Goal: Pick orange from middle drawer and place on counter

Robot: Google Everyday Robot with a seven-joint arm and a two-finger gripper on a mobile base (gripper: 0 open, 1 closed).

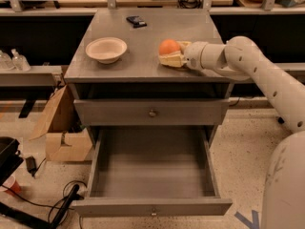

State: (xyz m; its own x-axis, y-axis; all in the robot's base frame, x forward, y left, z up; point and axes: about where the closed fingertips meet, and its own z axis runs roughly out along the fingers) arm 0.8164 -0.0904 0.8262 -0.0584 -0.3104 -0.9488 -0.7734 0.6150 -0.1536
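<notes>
The orange (pixel 168 46) is low over the right part of the grey counter (pixel 143 46), at or just above its surface. My gripper (pixel 165 54) reaches in from the right and is opening at the orange, with one cream finger (pixel 172 60) under it. The middle drawer (pixel 152 207) is pulled fully open below, and its box shows nothing inside. My white arm (pixel 248 61) extends from the right edge of the view.
A cream bowl (pixel 106 48) sits on the left of the counter and a small dark object (pixel 136 20) near its back. A closed drawer front with a round knob (pixel 152 112) is above the open drawer. A cardboard box (pixel 62 128) and cables lie on the floor at left.
</notes>
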